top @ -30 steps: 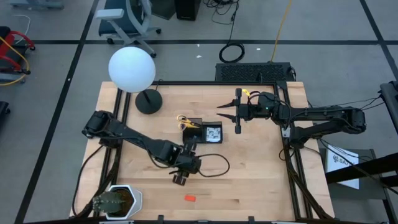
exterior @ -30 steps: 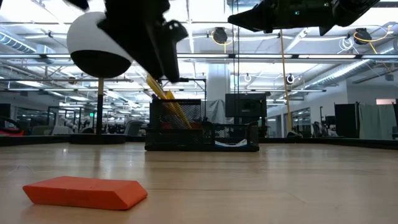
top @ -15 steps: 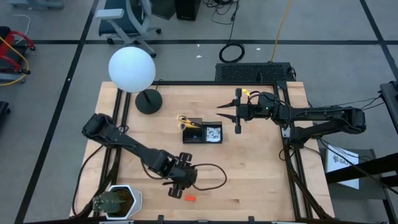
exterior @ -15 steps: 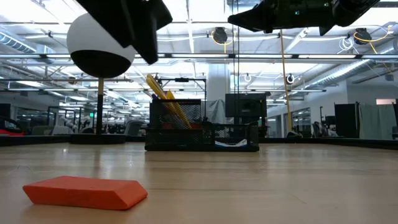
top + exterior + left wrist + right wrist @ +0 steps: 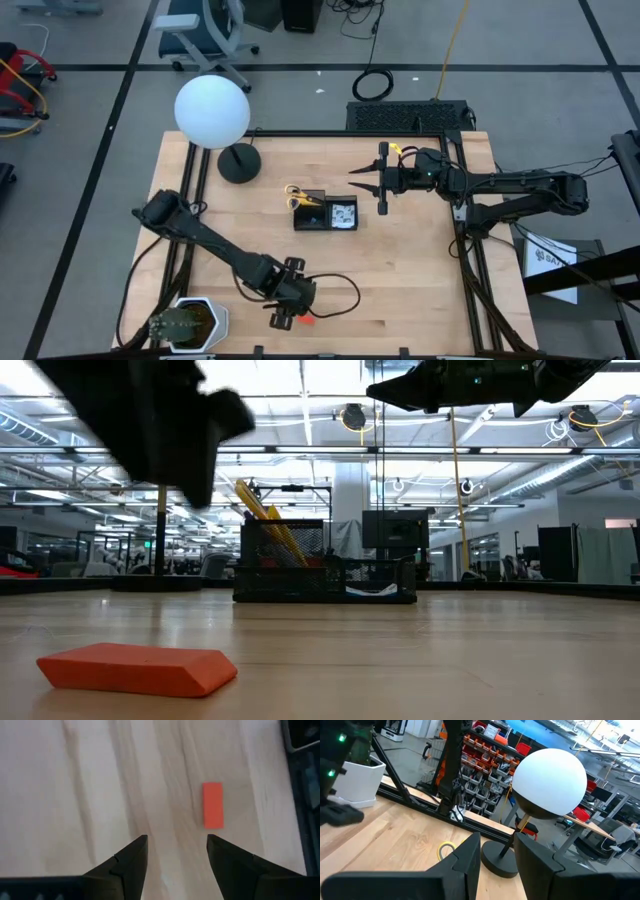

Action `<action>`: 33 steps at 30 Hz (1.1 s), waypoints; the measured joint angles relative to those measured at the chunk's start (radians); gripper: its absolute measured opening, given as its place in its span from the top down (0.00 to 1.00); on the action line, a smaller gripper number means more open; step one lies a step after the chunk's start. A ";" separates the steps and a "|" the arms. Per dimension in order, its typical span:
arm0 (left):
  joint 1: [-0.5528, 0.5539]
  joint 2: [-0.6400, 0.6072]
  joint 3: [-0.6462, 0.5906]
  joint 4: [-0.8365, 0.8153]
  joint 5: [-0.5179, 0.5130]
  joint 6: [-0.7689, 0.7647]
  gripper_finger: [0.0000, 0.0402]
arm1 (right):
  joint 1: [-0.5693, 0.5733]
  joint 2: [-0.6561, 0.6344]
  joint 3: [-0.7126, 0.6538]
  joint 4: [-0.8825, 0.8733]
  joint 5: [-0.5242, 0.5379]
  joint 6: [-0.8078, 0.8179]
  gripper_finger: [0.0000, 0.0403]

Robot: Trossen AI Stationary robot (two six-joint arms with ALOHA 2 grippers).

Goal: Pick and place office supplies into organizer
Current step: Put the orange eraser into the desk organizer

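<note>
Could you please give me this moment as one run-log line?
left tool: open, above red eraser, not touching | right tool: open, waiting beside organizer | scissors: in organizer

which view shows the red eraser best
The left wrist view: the eraser lies whole and flat on bare wood, just ahead of the open left gripper. The low view shows only its side; the high view, a speck by the gripper; the right wrist view, nothing.

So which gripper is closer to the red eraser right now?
Left. The left gripper hovers open just beside the red eraser; the right gripper waits far across the table, past the organizer.
</note>
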 joint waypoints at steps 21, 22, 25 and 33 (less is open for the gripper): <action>-0.031 0.206 0.248 -0.117 0.027 -0.035 0.48 | 0.000 0.000 0.000 0.000 0.000 0.000 0.73; -0.031 0.215 0.248 -0.116 0.027 -0.042 0.48 | 0.000 0.000 0.000 0.000 0.000 0.000 0.73; -0.033 0.233 0.248 -0.114 0.034 -0.053 0.48 | 0.000 0.000 0.000 0.000 0.000 0.000 0.73; -0.047 0.246 0.248 -0.082 0.045 -0.070 0.48 | 0.000 0.000 0.000 0.000 0.000 0.000 0.73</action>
